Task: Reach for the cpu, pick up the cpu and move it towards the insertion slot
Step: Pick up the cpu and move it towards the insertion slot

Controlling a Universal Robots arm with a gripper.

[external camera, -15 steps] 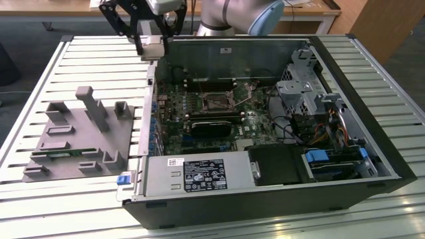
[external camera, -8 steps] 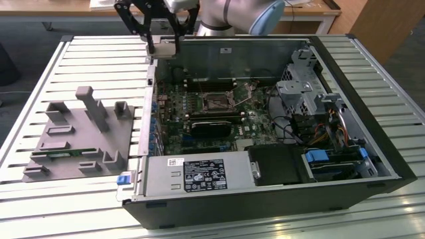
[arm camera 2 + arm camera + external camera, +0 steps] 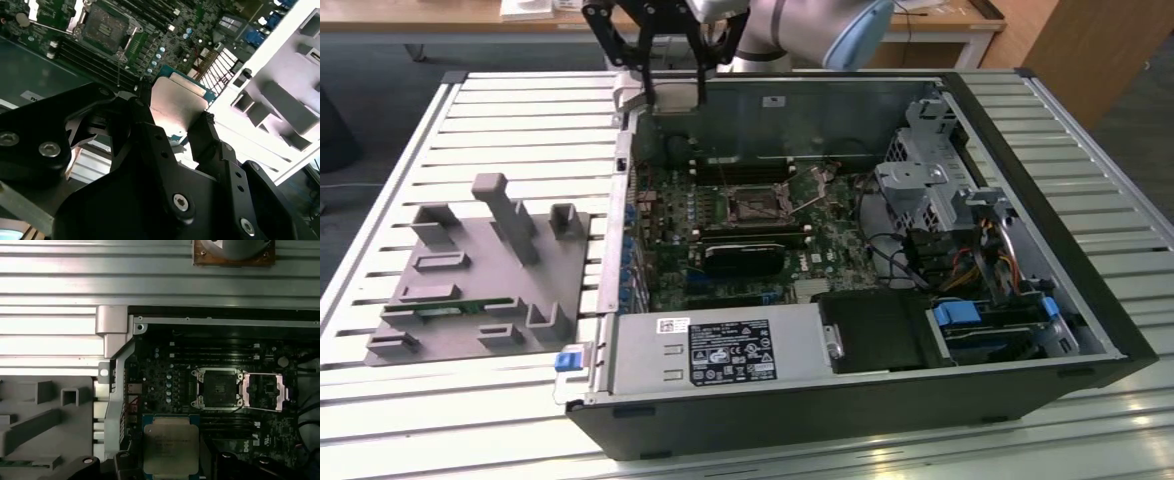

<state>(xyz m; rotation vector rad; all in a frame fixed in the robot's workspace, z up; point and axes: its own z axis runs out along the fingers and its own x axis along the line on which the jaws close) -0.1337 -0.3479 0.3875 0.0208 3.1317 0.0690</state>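
We have the cpu clamped in our gripper, lifted; the insertion slot lies ahead, unreached.

**Slatted table carrying a fixture and an open computer case**

A pale slatted metal table is holding everything. On the exterior view's left, a grey fixture with upright posts is sitting directly on the slats, with what may be a narrow green strip lying in one of its slots. Just beside it, on the exterior view's right, an open black computer case is lying on its side.
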